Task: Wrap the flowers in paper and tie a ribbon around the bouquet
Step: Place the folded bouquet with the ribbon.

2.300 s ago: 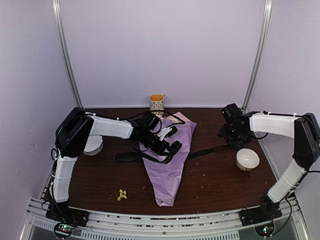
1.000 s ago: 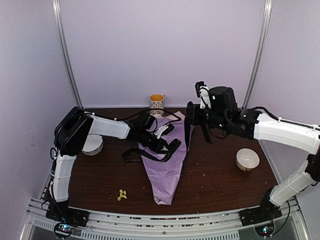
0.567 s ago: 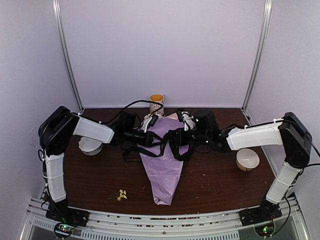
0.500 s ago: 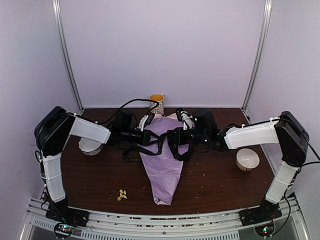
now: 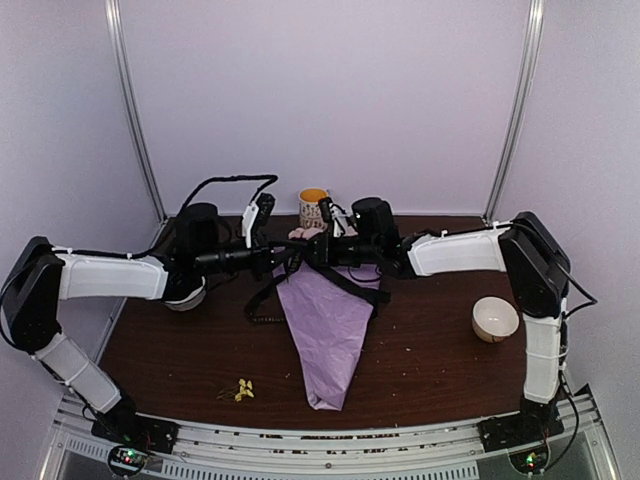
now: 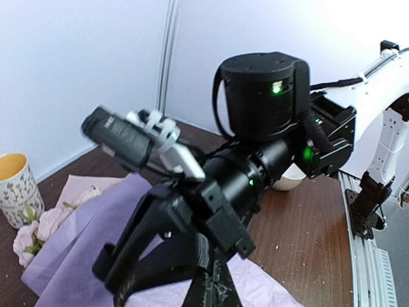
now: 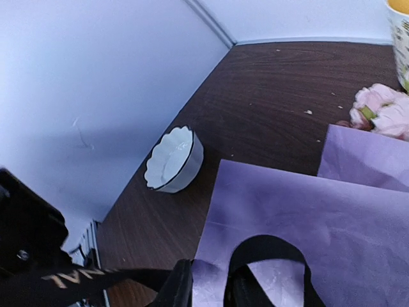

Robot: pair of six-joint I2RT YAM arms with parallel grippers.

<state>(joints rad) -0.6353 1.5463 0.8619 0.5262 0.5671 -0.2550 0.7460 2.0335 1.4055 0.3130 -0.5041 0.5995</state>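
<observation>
Top external view: both my arms meet high over the wide end of the bouquet [image 5: 325, 335], which lies mid-desk with its tip toward the near edge and the flowers [image 5: 300, 234] peeking out toward the far edge, just by the mug [image 5: 313, 206]. My left gripper [image 5: 278, 258] is clenched on the ribbon [image 5: 263, 296], and I read that as anchoring one end so the band stays taut across the paper. The lettered strip runs straight from it in the right wrist view. A loop stands up over the lilac cone right at my right gripper [image 5: 312, 250]. Whether that one is pinching the ribbon or has let go, I cannot tell. Slack tails hang down onto the desk [image 5: 430, 370] on both sides of the cone, so the knot looks unfinished to me.
</observation>
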